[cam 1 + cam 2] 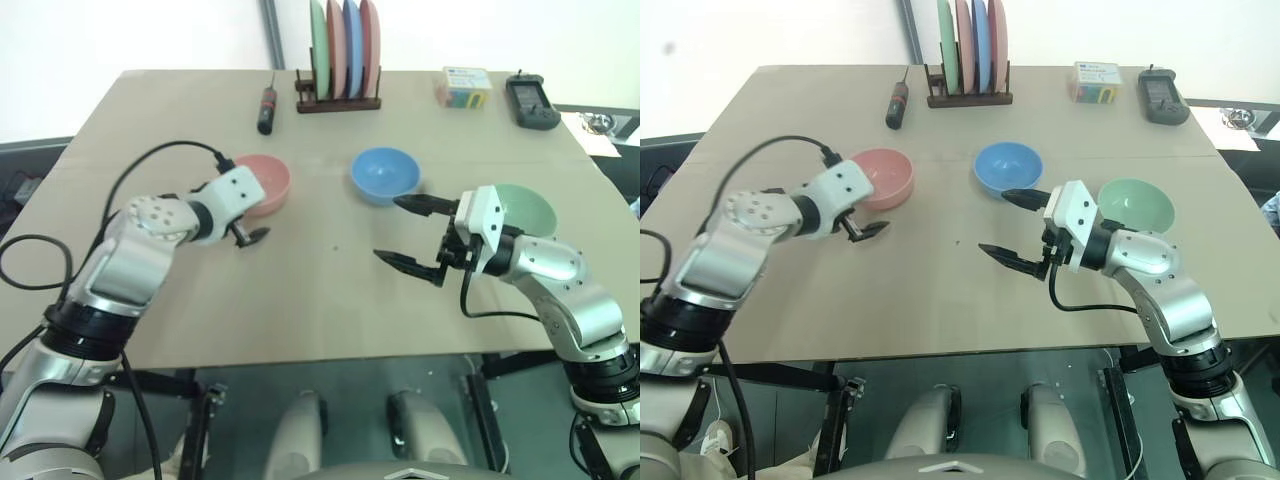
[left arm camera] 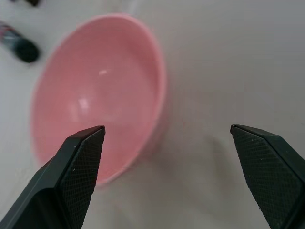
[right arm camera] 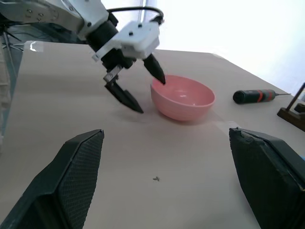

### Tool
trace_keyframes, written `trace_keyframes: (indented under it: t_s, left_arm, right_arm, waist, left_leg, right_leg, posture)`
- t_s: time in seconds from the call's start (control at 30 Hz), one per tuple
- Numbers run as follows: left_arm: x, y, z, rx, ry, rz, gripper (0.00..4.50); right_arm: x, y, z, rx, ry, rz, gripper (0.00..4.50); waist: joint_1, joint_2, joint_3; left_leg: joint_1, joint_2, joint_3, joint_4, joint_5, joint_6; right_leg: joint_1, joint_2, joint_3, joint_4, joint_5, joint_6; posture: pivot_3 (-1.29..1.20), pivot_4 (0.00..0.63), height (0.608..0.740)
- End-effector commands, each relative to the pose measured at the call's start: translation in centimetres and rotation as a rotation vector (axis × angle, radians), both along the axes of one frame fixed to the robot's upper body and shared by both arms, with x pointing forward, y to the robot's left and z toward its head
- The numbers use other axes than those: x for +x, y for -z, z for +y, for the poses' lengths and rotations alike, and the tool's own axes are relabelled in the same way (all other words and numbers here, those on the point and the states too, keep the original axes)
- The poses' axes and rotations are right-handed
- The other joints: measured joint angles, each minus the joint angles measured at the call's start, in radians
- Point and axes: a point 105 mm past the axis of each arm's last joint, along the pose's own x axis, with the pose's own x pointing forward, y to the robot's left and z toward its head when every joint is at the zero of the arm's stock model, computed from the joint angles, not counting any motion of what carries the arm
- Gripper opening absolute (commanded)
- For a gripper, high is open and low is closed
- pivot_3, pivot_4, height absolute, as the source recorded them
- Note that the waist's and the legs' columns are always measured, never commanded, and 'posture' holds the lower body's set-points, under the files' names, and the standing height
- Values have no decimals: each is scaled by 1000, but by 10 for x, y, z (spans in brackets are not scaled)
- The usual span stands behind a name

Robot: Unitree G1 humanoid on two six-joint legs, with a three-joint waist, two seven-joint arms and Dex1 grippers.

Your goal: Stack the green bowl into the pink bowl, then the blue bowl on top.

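The pink bowl [image 1: 265, 182] stands left of the table's middle. My left gripper [image 1: 252, 222] is open at its near rim; in the right wrist view one finger hangs over the rim and the other [image 3: 126, 98] outside it. The blue bowl [image 1: 385, 175] sits right of the middle. Further right, the green bowl [image 1: 1137, 205] is partly hidden behind my right wrist. My right gripper [image 1: 388, 228] is open and empty, pointing left just in front of the blue bowl.
A wooden rack of upright coloured plates [image 1: 340, 50] stands at the back edge. Left of it lies a black and red screwdriver [image 1: 267, 108]. A small colourful box [image 1: 463, 87] and a black device [image 1: 530, 100] lie at the back right.
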Motion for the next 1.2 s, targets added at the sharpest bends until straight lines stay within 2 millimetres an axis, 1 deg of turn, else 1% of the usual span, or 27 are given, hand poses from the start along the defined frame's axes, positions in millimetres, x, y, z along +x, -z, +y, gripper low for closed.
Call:
trace_keyframes:
  t_s: [0.03,0.1,0.13,0.17,0.23,0.27,0.3,0.33,0.37,0.4,0.43,0.53,0.57,0.67,0.7,0.73,0.77,0.83,0.93,1.0,1.2]
  left_arm:
    - [14,-11,-5,75,15,-43,3920]
    - [25,-13,-8,81,9,-59,3147]
    - [29,-14,-10,89,13,-66,2895]
    - [32,-14,-11,99,21,-72,2408]
    - [37,-15,-14,102,26,-77,1671]
    - [39,-14,-15,110,35,-77,1438]
    - [41,-14,-16,118,41,-78,896]
    - [42,-12,-17,116,41,-71,600]
    - [43,-10,-20,106,53,-55,204]
    - [43,-10,-22,98,61,-43,68]
    - [43,-9,-25,90,74,-31,68]
    - [33,-8,-36,57,149,19,68]
    - [26,-9,-41,45,199,40,68]
    - [-12,-4,-64,-10,456,151,68]
    - [-30,0,-68,0,565,198,68]
    - [-41,2,-70,11,638,220,68]
    - [-51,4,-73,18,704,240,68]
    - [-63,4,-82,7,796,261,68]
    - [-69,5,-92,-4,874,278,68]
    - [-66,6,-101,-14,904,266,68]
    - [-57,12,-135,-62,981,228,68]
  right_arm:
    - [-5,-12,-5,15,35,-59,4500]
    - [-6,-12,-6,22,52,-58,4500]
    - [-6,-12,-6,25,60,-57,4500]
    - [-7,-11,-7,27,67,-55,4500]
    - [-8,-10,-9,28,82,-52,4500]
    - [-9,-10,-11,27,89,-50,4500]
    - [-10,-9,-12,26,96,-49,4500]
    - [-10,-9,-14,24,104,-49,4500]
    - [-10,-8,-16,22,113,-49,4500]
    - [-10,-8,-17,21,118,-49,4500]
    - [-10,-8,-19,18,126,-48,4500]
    - [-11,-8,-24,14,149,-48,4500]
    - [-12,-8,-27,11,162,-47,4500]
    - [-14,-6,-36,6,204,-40,4500]
    - [-15,-5,-41,7,228,-35,4500]
    - [-16,-4,-46,6,254,-29,4500]
    - [-17,-3,-53,3,280,-25,4500]
    - [-22,-2,-64,3,326,-15,4500]
    - [-29,1,-76,-14,373,-3,4500]
    - [-32,3,-81,-21,398,8,4500]
    - [-39,7,-89,-22,463,29,4500]
  waist:
    - [2,0,0]
    - [5,0,0]
    - [6,0,0]
    - [6,0,0]
    - [7,0,0]
    - [7,0,0]
    - [7,0,0]
    - [5,0,0]
    - [4,0,0]
    - [4,0,0]
    - [4,0,0]
    - [5,0,0]
    - [5,0,0]
    - [5,0,0]
    - [5,0,0]
    - [4,0,0]
    - [5,0,0]
    - [8,0,0]
    - [11,0,0]
    - [8,0,0]
    - [6,0,0]
  left_leg:
    - [0,0,0,0,0,0]
    - [0,0,0,0,0,0]
    - [0,0,0,1,0,0]
    - [0,0,0,1,0,0]
    - [0,0,0,1,0,0]
    - [0,0,0,1,0,0]
    - [-1,0,0,1,0,0]
    - [-1,0,0,1,0,0]
    - [-1,0,0,1,0,0]
    - [-1,0,0,1,0,0]
    - [-1,0,0,1,0,0]
    - [-1,0,0,1,0,0]
    - [-1,0,0,1,0,0]
    - [-1,0,0,1,0,0]
    - [-1,0,0,1,0,0]
    - [-1,0,0,1,0,0]
    - [-1,0,0,1,0,0]
    - [0,0,0,1,0,0]
    - [0,0,0,4,0,0]
    - [2,0,0,5,0,0]
    - [2,0,0,6,0,0]
  right_leg:
    - [0,0,0,0,0,0]
    - [0,0,0,0,0,0]
    - [0,0,0,0,0,0]
    - [0,0,0,0,0,0]
    - [0,0,0,0,0,0]
    - [0,0,0,0,0,0]
    - [0,0,0,0,0,0]
    - [0,0,0,0,0,0]
    - [0,0,0,0,0,0]
    - [0,0,0,0,0,0]
    - [0,0,0,0,0,0]
    - [0,0,0,1,0,0]
    - [0,0,0,1,0,0]
    - [0,-1,0,0,0,0]
    - [0,-1,0,0,0,0]
    - [0,-1,0,0,0,0]
    - [0,-1,0,0,0,0]
    - [0,-1,0,0,0,0]
    - [2,-1,0,1,-3,-2]
    - [4,-1,1,1,-4,0]
    - [5,0,1,1,-4,1]
  posture:
    - [0,150,740]
    - [0,150,740]
    - [0,150,740]
    - [0,150,740]
    - [0,150,740]
    - [0,150,740]
    - [0,150,740]
    - [0,150,740]
    - [0,150,740]
    - [0,150,740]
    - [0,150,740]
    - [0,150,740]
    - [0,150,740]
    - [0,150,740]
    - [0,150,740]
    - [0,150,740]
    - [0,150,740]
    - [0,150,740]
    - [0,150,740]
    - [0,150,740]
    - [0,150,740]
